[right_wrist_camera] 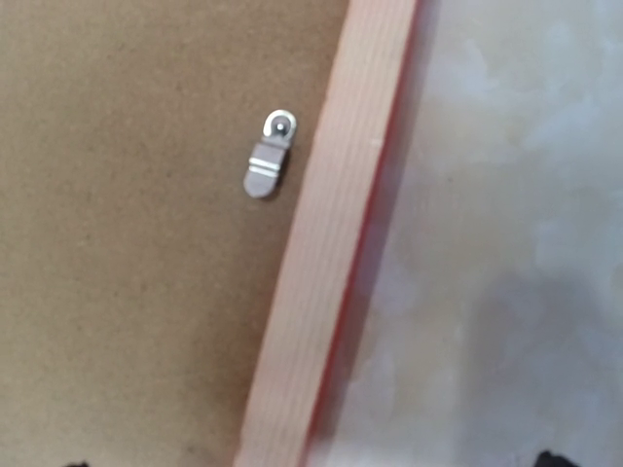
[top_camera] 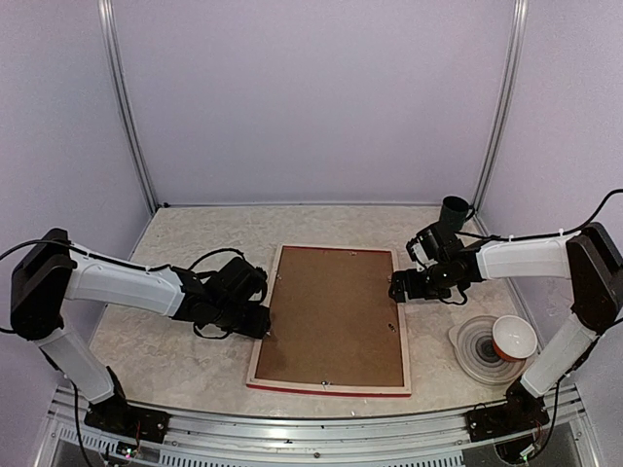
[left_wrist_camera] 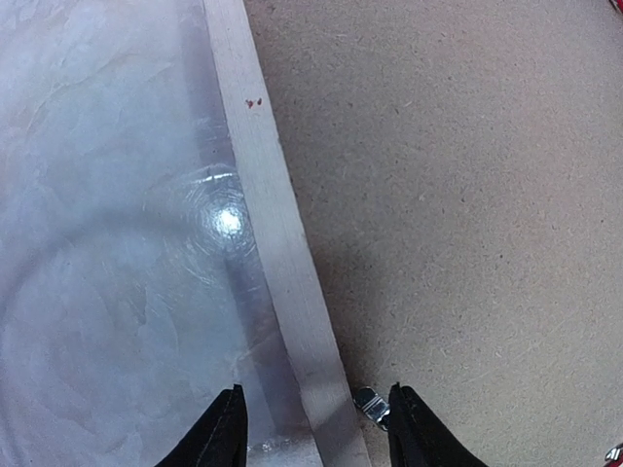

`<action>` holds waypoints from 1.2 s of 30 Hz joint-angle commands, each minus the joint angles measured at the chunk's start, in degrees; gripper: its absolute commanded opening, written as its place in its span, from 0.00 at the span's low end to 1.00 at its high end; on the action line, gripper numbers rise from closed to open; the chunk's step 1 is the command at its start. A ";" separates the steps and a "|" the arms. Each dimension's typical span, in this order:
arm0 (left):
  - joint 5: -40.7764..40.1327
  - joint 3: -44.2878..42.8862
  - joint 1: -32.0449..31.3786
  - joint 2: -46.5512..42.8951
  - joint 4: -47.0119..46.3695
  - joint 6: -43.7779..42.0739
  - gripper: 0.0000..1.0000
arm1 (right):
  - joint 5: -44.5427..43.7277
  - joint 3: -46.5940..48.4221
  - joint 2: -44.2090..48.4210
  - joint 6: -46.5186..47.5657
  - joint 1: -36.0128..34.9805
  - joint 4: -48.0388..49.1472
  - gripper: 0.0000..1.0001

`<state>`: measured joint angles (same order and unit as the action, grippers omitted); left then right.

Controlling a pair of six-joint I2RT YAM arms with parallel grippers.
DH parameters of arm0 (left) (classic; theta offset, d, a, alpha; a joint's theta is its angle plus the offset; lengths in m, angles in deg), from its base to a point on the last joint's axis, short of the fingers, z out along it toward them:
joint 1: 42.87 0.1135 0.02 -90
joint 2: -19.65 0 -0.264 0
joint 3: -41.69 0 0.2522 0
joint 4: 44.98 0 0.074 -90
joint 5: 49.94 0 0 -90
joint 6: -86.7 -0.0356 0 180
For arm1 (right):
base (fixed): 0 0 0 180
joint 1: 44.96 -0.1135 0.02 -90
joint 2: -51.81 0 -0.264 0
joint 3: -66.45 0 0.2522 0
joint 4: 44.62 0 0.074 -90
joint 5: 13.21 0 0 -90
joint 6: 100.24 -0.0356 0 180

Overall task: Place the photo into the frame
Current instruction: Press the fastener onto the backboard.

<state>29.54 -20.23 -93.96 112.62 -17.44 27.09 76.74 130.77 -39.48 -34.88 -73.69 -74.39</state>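
The frame (top_camera: 261, 341) lies face down in the middle of the table, pale wood back up, its red edge showing along the near side. A brown backing board (top_camera: 331, 316) fills it. The photo is hidden. My left gripper (top_camera: 263, 326) is open at the frame's left side; in the left wrist view its jaws (left_wrist_camera: 316, 428) straddle the wooden rail (left_wrist_camera: 268, 195), and a small metal clip (left_wrist_camera: 370, 407) sits beside the right finger. My right gripper (top_camera: 394, 289) hangs open over the right rail (right_wrist_camera: 331, 243), near another clip (right_wrist_camera: 266, 165) turned onto the board (right_wrist_camera: 127, 243).
A stack of clear dishes (top_camera: 475, 352) with a red-and-white bowl (top_camera: 513, 338) stands at the right, close to the right arm. A dark green cup (top_camera: 454, 211) sits at the back right. Walls enclose the marbled table (top_camera: 195, 243).
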 commanded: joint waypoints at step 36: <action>0.77 -1.31 -0.56 5.91 1.26 -0.88 0.07 | -0.17 -0.63 0.40 0.38 0.61 0.57 0.99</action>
<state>28.58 -21.59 -94.13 116.55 -18.81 28.49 76.74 130.77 -39.48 -34.88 -73.69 -74.37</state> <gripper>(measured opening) 0.160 0.992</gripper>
